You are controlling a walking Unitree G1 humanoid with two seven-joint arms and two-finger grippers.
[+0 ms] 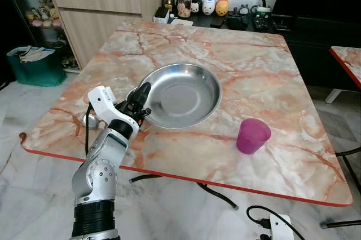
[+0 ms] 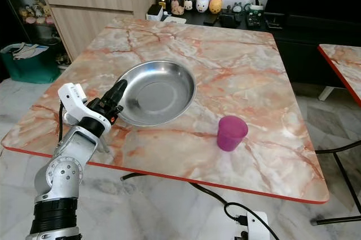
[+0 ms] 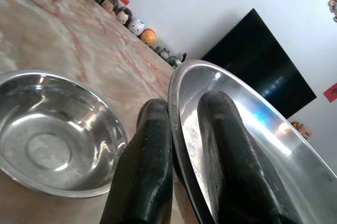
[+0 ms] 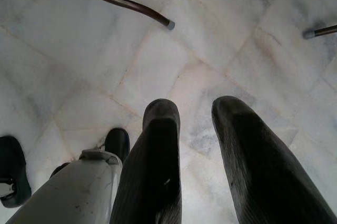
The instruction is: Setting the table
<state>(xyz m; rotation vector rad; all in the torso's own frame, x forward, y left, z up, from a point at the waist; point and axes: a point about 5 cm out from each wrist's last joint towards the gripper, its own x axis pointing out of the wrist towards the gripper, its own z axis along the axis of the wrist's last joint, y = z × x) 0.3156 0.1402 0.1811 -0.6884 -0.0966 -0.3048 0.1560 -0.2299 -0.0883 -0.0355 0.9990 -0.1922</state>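
A wide, shallow steel plate [image 1: 180, 96] is held up above the marble table [image 1: 254, 65], left of the middle. My left gripper [image 1: 142, 90] is shut on its near-left rim, one finger inside the plate and one outside, as the left wrist view shows [image 3: 184, 105]. A small steel bowl [image 3: 50, 140] sits on the table beside that arm, mostly hidden behind it in the left eye view [image 1: 89, 119]. To the right of the plate, near the front edge, stands a purple cup [image 1: 253, 135], upright. My right gripper [image 4: 195, 108] hangs over the floor, fingers apart and holding nothing.
A wooden cabinet [image 1: 101, 9] and a green bag [image 1: 34, 65] stand at the back left. Figurines and jars [image 1: 208, 6] line a low shelf behind the table. A second table's corner [image 1: 347, 60] juts in at right. A power strip [image 1: 279, 226] and cables lie on the floor.
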